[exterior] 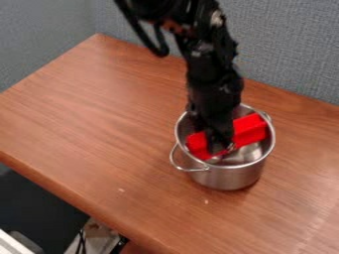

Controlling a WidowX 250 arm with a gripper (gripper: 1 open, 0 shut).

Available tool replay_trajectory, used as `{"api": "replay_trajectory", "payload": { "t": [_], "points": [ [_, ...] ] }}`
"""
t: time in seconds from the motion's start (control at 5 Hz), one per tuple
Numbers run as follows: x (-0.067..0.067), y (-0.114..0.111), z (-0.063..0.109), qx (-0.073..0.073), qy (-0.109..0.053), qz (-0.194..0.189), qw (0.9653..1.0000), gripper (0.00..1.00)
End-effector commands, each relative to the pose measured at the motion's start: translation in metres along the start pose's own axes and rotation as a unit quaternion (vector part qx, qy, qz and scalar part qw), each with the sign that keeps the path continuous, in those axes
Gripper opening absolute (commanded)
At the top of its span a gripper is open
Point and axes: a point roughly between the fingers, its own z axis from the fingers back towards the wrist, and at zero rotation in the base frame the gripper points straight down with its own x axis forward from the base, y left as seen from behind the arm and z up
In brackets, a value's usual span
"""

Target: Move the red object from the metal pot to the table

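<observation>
Red Block Sitting Between Black Fingers, Steel Rim Close By

Nearest the viewer, the smooth reddish-brown wooden table [119, 149] is stretching out in a broad bare run to the left of the pot, offering an obvious landing place. Farther in, the shiny round steel pot with its thin wire handle [228, 179] is standing upright on the wood, the handle hanging at its near left side.

Inside the pot's mouth, the bright red elongated plastic block [249, 130] is lying aslant, one end low towards the near left and the other reaching up towards the right rim. The black robot gripper [217, 147] is reaching down into the pot from above and appears to be pinching the block about its middle; the fingers are partly hiding the contact, so the firmness of the hold is impossible to tell.

Beyond, the grey textured partition [298, 50] is rising behind the table's far edge.

The step in hand is seemingly getting the block out. Doing it well means keeping the squeeze constant, lifting straight up until both ends are clearing the rim, and only then travelling sideways. Moving across too soon risks catching an end on the steel, twisting the block loose or dragging the pot along.
</observation>
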Motion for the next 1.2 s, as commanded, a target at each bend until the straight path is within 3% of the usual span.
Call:
{"api": "replay_trajectory", "payload": {
  "t": [0.0,0.2,0.6,0.8,1.0],
  "points": [
    [0.001,0.004,0.001,0.007,-0.028,-0.023,0.9993,0.00],
    [-0.006,0.002,-0.011,-0.001,-0.035,-0.050,0.9981,0.00],
    [-0.006,-0.004,0.017,0.025,-0.056,-0.019,0.9979,0.00],
    [0.004,-0.016,0.008,0.026,-0.066,-0.051,0.9962,0.00],
    [0.007,0.007,0.030,0.037,-0.069,-0.065,0.9949,0.00]
  ]
}}
